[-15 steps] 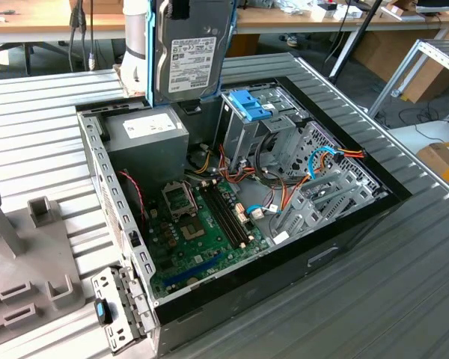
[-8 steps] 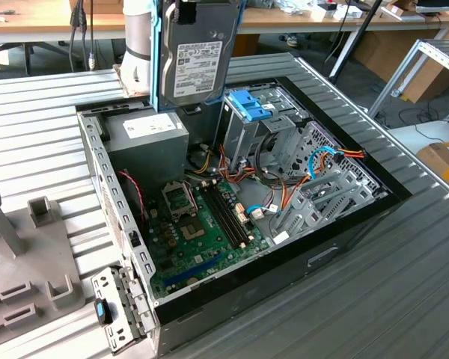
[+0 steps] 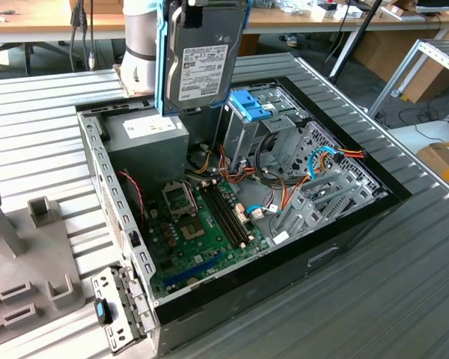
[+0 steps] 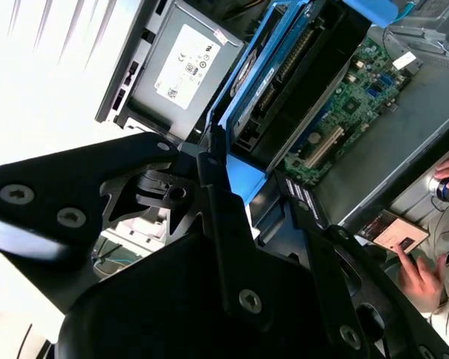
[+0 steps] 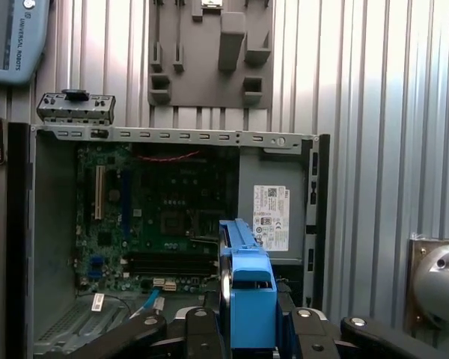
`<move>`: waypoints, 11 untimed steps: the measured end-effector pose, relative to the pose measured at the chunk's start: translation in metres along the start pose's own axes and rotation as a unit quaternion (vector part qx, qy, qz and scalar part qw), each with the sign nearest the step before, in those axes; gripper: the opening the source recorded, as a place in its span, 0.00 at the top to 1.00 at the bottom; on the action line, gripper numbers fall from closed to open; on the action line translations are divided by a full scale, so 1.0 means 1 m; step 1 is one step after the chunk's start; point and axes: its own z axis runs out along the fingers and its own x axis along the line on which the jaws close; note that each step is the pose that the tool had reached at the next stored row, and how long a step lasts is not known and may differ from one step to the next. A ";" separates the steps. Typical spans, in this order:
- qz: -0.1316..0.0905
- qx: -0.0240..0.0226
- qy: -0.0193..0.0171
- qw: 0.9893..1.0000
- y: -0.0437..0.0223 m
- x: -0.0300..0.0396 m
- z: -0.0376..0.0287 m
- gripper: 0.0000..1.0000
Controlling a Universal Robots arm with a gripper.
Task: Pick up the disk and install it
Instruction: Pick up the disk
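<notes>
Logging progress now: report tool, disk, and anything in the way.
Tool shut on disk, held upright over open computer case. Not yet installed. Cables crowd beside drive cage.

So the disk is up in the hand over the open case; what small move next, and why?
Probably ease the disk toward the exterior view's right. The hand holds it upright above the grey box with the white label, while the silver drive cage with its blue tab sits beside it, not beneath.
</notes>
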 end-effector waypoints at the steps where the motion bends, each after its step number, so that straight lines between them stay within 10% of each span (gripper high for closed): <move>1: 0.000 0.000 0.000 1.000 -0.0003 0.0007 -0.0001 0.63; 11: 0.000 0.000 0.000 1.000 -0.0032 0.0076 -0.0003 0.63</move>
